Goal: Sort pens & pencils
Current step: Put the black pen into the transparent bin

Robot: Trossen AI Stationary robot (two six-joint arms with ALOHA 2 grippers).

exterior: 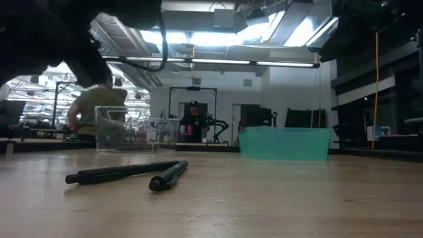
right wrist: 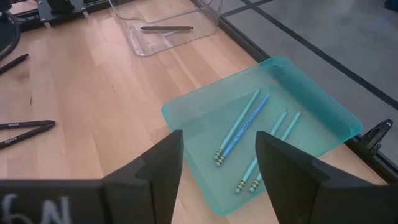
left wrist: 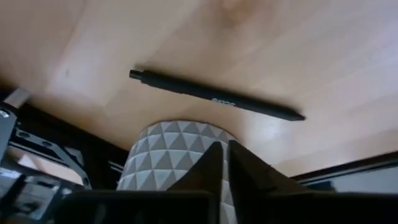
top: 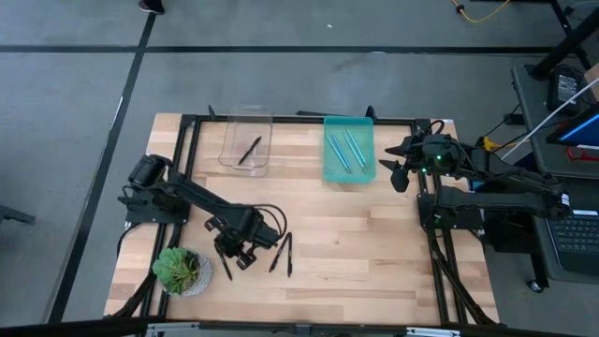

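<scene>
- Left gripper (top: 236, 255) sits low over the near-left part of the table (top: 374, 253), just beside the small potted plant (top: 180, 271) in its white faceted pot (left wrist: 168, 155).
- Its fingers (left wrist: 214, 168) are pressed together, nothing between them: clenched, empty.
- One black pen (left wrist: 214, 95) lies flat on the wood just ahead of that gripper's tips, between them and the table edge, not touched. In the high view it is the short dark stick (top: 227, 267) beside the pot.
- Two more black pens (top: 282, 254) lie just right of the left gripper, tips close together, splayed in a narrow V; in the low view they lie flat on the table (exterior: 125, 172).
- A fourth black pen (top: 250, 151) lies slanted in the clear tray (top: 245, 140) at the far edge.
- Four light blue pencils (right wrist: 249, 140) lie in the teal tray (top: 349, 150), roughly parallel, in two pairs.
- Left arm (top: 182, 195) stretches from its base at the left edge, reaching toward the near side, wrist tipped down.
- Right gripper (top: 398, 161) hovers beside the teal tray's right rim, released, fingers (right wrist: 155, 168) half open and holding nothing; the pencils lie below and ahead of it.
- Right arm is folded back along the table's right edge.
</scene>
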